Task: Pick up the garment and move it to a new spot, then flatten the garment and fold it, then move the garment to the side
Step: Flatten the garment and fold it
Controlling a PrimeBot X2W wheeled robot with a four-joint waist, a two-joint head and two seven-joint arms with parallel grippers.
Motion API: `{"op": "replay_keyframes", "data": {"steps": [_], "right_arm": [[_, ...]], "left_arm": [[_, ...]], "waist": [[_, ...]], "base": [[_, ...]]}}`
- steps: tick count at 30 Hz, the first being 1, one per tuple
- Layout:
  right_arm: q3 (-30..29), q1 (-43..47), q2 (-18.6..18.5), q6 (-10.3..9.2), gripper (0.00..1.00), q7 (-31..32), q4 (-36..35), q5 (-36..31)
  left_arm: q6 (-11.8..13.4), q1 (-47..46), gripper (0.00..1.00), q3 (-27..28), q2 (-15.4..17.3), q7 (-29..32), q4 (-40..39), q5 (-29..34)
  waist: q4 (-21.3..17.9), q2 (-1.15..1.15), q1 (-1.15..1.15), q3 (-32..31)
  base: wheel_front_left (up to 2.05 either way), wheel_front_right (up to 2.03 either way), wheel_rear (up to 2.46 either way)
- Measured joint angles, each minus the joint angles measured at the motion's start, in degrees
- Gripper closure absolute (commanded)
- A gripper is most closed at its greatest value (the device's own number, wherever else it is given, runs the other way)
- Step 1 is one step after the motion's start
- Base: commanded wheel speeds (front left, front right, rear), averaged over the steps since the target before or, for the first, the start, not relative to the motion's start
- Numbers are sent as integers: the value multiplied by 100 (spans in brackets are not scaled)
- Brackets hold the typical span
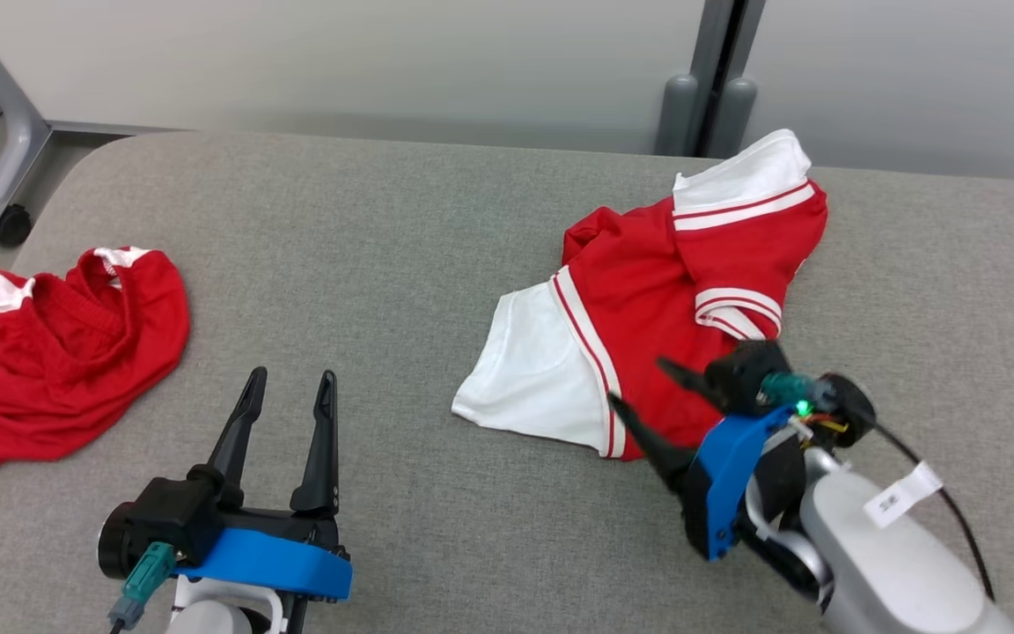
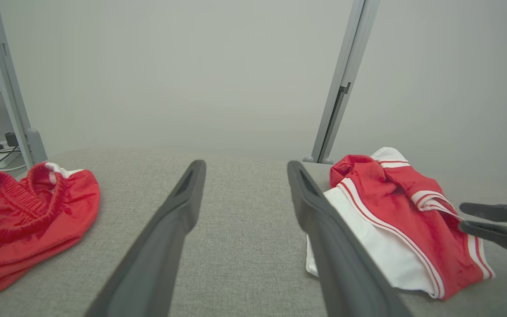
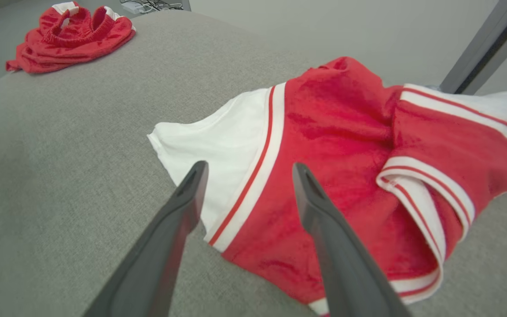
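The garment (image 1: 648, 291), a red shirt with white striped trim and white panels, lies crumpled on the right half of the grey padded table (image 1: 384, 264). It also appears in the left wrist view (image 2: 394, 207) and the right wrist view (image 3: 337, 132). My right gripper (image 1: 639, 383) hovers at its near edge, open, its fingers spread over the red-and-white stripe (image 3: 249, 169) with nothing between them. From the left wrist camera the right gripper (image 2: 462, 216) shows at the shirt's right side. My left gripper (image 1: 291, 379) stands open over bare table (image 2: 245, 165), well left of the shirt.
A second red garment with an elastic waistband (image 1: 58, 361) lies bunched at the table's left edge (image 2: 16, 220) (image 3: 73, 35). Behind the table are a pale wall, a grey upright post (image 1: 705, 97) and a wheeled frame leg (image 1: 5, 176). Bare table lies between the two garments.
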Motion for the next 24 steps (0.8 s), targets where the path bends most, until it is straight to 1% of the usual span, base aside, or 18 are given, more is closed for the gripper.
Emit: {"op": "replay_keyframes", "data": {"steps": [3,4,7,12,17,18,19,24], "right_arm": [[119,227,56,0,0,279,-144,-167],[204,273,108,0,0,447,-99,-323],[338,231,188,0,0,568,57,-590],[547,-185,261,0,0,631,604,-1073],[541,-540,367,1,0,613,1332,-1480],[508,-605,415,1,17,620,1464,-1505],[483,-666,458,1,100,601,1561,-1535],[144,-743,560,2,100,368,1823,-1573]], "left_arm": [[0,19,0,13,0,0,-1,18],[0,18,0,7,2,0,7,24],[0,-3,0,-25,3,0,9,33],[0,-108,0,-154,-16,0,48,33],[0,-203,0,-256,-48,0,92,20],[0,-229,0,-278,-58,0,93,14],[0,-235,0,-299,-59,0,101,13],[0,-234,0,-265,-55,0,130,-19]], "waist": [[-12,0,0,-13],[29,0,0,16],[100,0,0,84],[246,0,0,225],[395,0,0,339],[418,0,0,356],[435,0,0,369],[404,0,1,371]], "base": [[0,0,0],[0,0,0],[0,0,0],[0,0,0],[0,0,0],[0,0,0],[0,0,0],[0,0,0]]}}
